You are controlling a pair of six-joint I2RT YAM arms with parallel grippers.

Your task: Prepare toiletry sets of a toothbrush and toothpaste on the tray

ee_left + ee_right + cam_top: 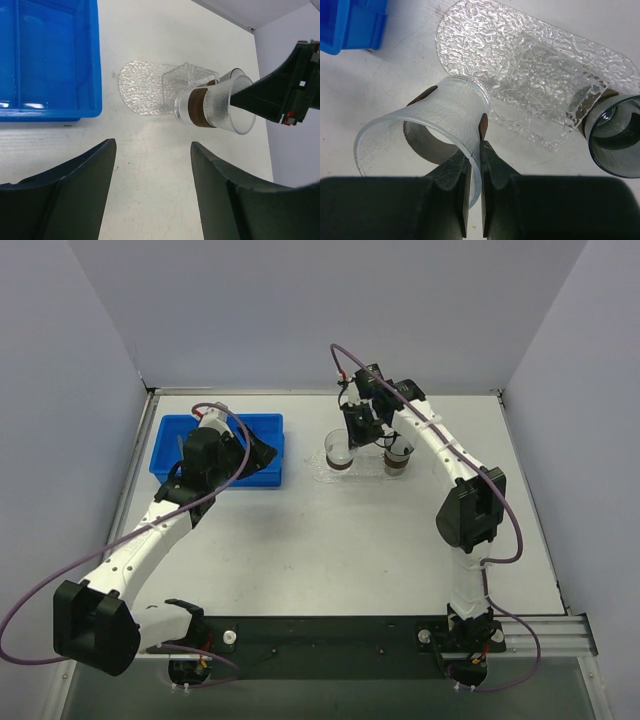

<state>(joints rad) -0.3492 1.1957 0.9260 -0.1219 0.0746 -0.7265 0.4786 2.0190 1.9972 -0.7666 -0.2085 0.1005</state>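
Observation:
The tray [535,60] is a clear, bumpy oblong lying on the white table, also seen in the left wrist view [145,87] and from above [362,472]. My right gripper [476,150] is shut on the rim of a frosted clear cup [440,115] with a brown band, holding it tilted at the tray's end [338,453]. My left gripper [153,145] is open with only bare table between its fingers, at the blue bin's right edge [262,452]. A slim, pale thing, likely a toothbrush, shows in the bin's left part from above; no toothpaste shows in any view.
The blue bin [215,448] stands at the back left; the part in the left wrist view [50,60] holds nothing. A second banded cup [615,142] stands at the tray's other end [398,456]. Grey walls close in the table.

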